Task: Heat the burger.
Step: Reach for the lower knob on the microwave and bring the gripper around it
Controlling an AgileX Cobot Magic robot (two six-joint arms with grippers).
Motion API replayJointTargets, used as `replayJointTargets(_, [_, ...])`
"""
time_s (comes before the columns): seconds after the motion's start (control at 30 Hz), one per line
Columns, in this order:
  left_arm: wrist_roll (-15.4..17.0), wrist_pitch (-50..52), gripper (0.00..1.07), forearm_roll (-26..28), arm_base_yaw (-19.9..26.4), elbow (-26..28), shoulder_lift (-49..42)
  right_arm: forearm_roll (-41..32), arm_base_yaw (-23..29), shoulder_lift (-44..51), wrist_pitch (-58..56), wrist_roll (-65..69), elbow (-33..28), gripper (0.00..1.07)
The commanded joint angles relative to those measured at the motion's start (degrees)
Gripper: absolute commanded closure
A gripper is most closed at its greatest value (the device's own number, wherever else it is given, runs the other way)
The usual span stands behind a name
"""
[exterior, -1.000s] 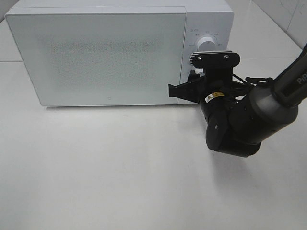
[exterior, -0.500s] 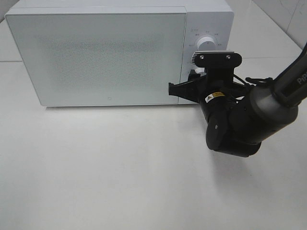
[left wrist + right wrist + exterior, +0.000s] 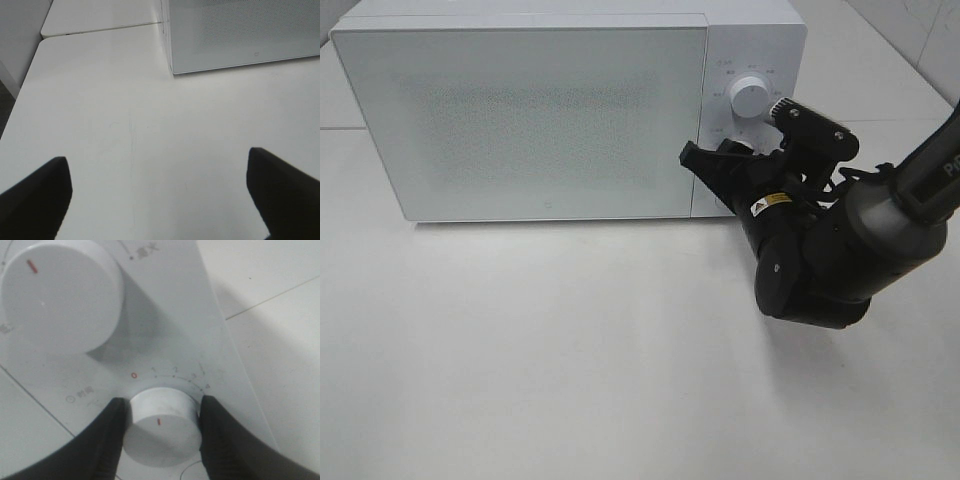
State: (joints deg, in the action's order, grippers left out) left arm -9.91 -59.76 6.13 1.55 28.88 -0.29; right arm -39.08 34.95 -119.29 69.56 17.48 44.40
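The right hand (image 3: 162,407) was clamped on the lower dial (image 3: 161,432) of the microwave (image 3: 760,40), one finger pressed to each side. The left hand (image 3: 157,200) hung spread wide over the counter (image 3: 150,125). The microwave door (image 3: 520,110) was closed, and no view showed the burger.

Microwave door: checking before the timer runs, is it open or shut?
Shut. The door sits flush, with no gap along the control panel, while the right gripper grips the lower dial.
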Motion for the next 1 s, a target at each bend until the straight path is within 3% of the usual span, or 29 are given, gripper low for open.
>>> replayJointTargets(0.03, [-0.1, -0.1, 0.2, -0.1, 0.1, 0.1, -1.4, 4.6, -0.1, 0.1, 0.3, 7.4, 1.1, 1.03])
replayJointTargets(0.27, [-0.1, -0.1, 0.2, -0.1, 0.1, 0.1, -1.4, 8.9, -0.1, 0.1, 0.1, 27.2, 1.1, 1.04])
replayJointTargets(0.67, [-0.1, -0.1, 0.2, -0.1, 0.1, 0.1, -1.4, 9.2, -0.1, 0.1, 0.0, 52.7, 1.1, 1.03])
replayJointTargets(0.73, [-0.1, -0.1, 0.2, -0.1, 0.1, 0.1, -1.4, 9.2, -0.1, 0.1, -0.3, 65.0, 1.1, 1.03])
replayJointTargets(1.0, [-0.1, -0.1, 0.2, -0.1, 0.1, 0.1, -1.4, 10.7, -0.1, 0.1, -1.4, 78.8, 1.1, 1.03])
